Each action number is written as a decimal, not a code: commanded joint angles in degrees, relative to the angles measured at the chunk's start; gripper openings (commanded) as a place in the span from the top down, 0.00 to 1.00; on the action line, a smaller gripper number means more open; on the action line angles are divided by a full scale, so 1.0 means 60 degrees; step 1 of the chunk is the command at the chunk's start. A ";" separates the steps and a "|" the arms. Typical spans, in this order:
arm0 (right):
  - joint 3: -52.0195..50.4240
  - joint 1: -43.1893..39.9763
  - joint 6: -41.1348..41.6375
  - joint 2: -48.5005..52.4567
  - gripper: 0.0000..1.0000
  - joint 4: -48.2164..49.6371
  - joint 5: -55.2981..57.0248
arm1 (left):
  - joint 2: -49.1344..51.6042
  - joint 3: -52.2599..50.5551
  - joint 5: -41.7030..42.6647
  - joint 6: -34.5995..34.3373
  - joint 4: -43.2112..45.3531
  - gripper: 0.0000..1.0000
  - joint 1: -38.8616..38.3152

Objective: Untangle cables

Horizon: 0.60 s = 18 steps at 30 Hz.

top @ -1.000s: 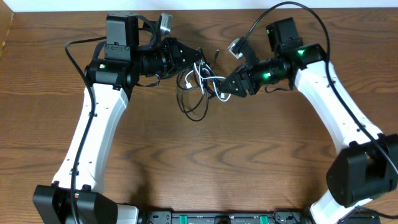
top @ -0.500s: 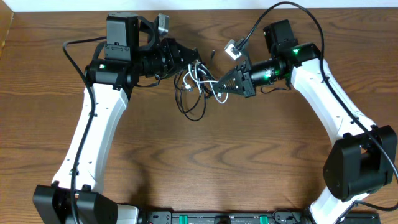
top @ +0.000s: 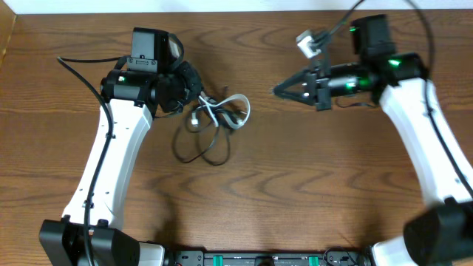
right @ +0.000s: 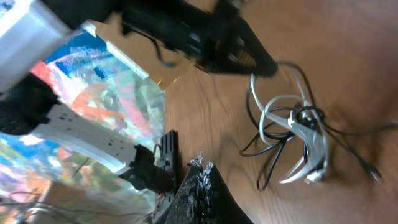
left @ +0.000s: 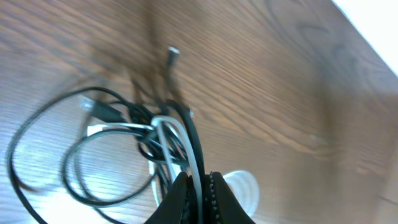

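Cables [top: 211,112]: a loose tangle hanging in the air from the left claw, left of centre.
Left claw [left: 200,180]: pinched shut on both, with white cable [top: 222,111] and black cable [left: 194,140] running between its fingers.
Right claw [top: 281,90]: fingers together, empty, well apart toward the right.
Handling: light, limp, likely slippery; loops snag and drag.
Best hold: probably the black loop's free near side — away from the knot.

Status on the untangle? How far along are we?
Done: nothing yet; the white cable and black cable are knotted in one tangle. In hand: the left fingers are shut on strands of both at the tangle's edge; the right fingers are shut, empty, well clear of it. Left: pull the two apart and lay them out separately.
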 commanded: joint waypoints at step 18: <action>0.0004 -0.0291 0.2499 -0.1126 0.92 -0.0025 0.4696 | -0.0138 0.0149 -0.0335 0.0787 -0.0306 0.55 -0.0182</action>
